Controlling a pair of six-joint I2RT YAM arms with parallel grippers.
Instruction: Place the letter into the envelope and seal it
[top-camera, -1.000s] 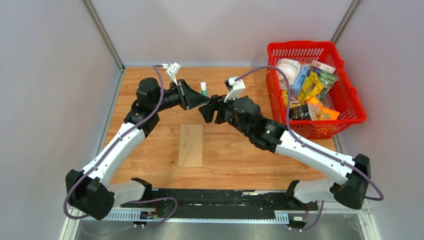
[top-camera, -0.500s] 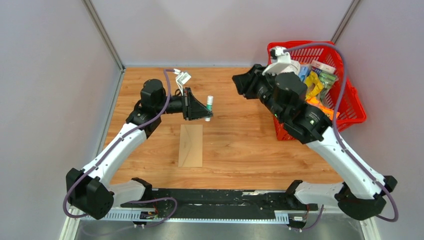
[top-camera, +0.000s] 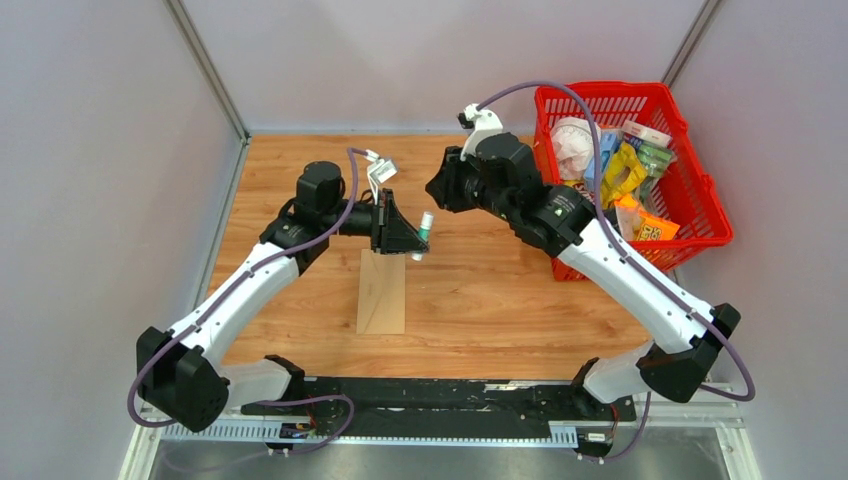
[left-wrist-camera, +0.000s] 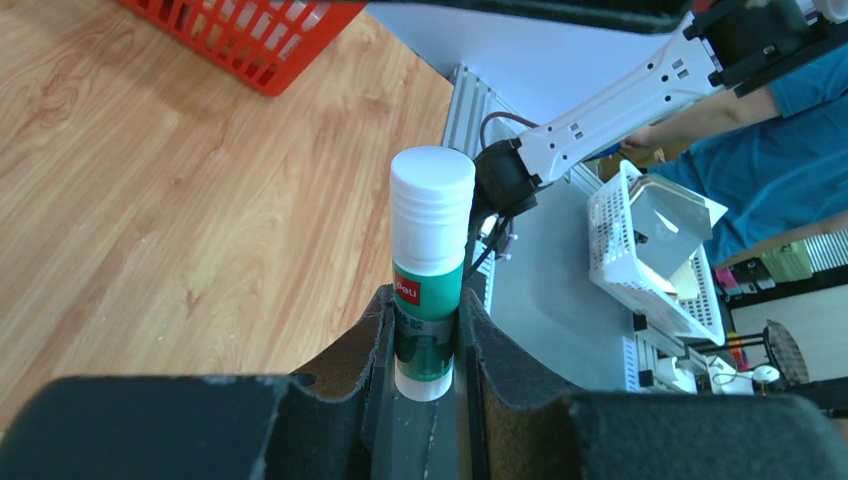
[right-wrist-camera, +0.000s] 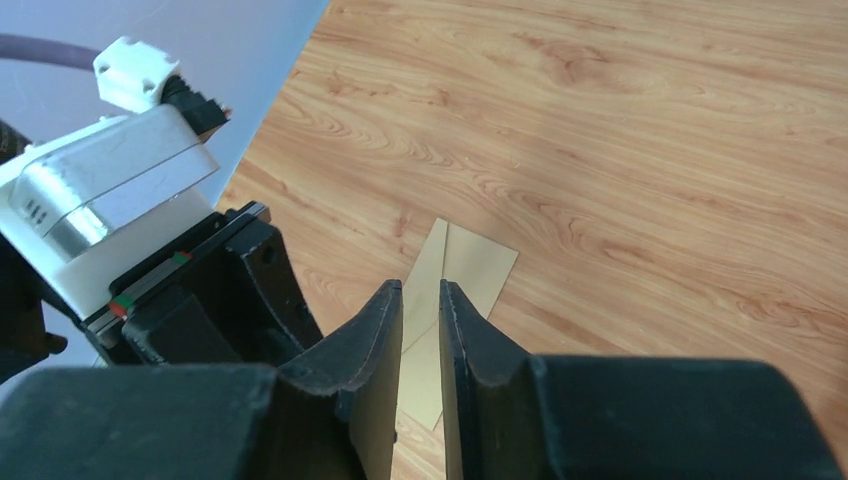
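Top: right gripper (top-camera: 437, 190) back from red plastic basket (top-camera: 600, 90), now mid-table; tan kraft envelope (top-camera: 381, 300) flat on wooden table (top-camera: 480, 300), letter unseen.
Left wrist: left gripper (left-wrist-camera: 428, 305) clamps white-capped green glue stick (left-wrist-camera: 430, 255), ready for sealing.
Right wrist: fingers (right-wrist-camera: 370, 340) narrowly apart, empty.

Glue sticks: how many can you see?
1. The glue stick is clamped in the left gripper, held over the table near the envelope's far end. More might be hidden among the packets in the red basket.
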